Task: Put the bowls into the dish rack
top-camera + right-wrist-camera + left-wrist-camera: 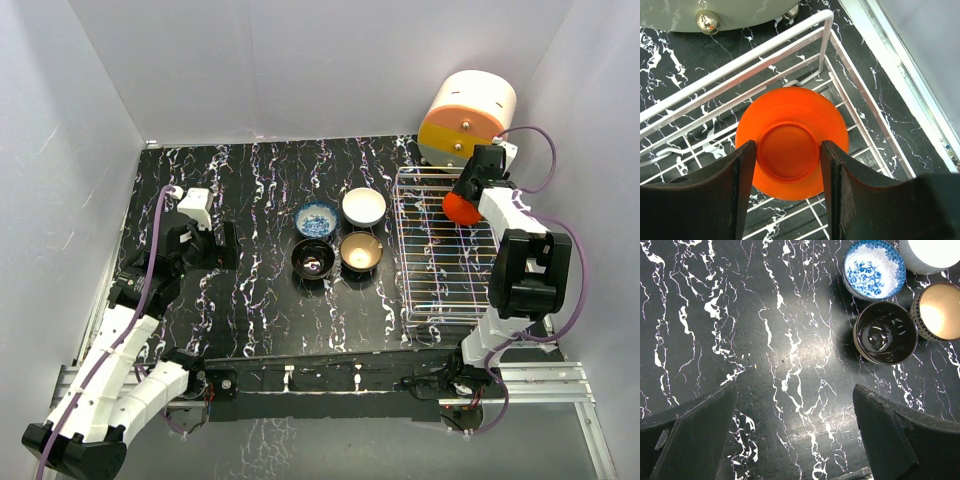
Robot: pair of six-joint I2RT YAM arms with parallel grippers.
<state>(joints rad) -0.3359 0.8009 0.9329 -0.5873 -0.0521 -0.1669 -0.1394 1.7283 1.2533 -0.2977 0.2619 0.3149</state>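
Since the dish rack point(430, 260) has its far right corner straight beneath the red bowl point(790, 107), only a short lowering looks needed. The right gripper point(788, 150), jaws half apart, clamps the upturned bowl's foot ring.

Black worktop point(260, 190) fills the middle of the frame, white marble veins streaking from top to bottom. Plain white walls point(300, 60) box it in at left, top and right. Soft glare pools on the worktop in the left wrist view. A silvery metal rail point(560, 378) runs along the lower right
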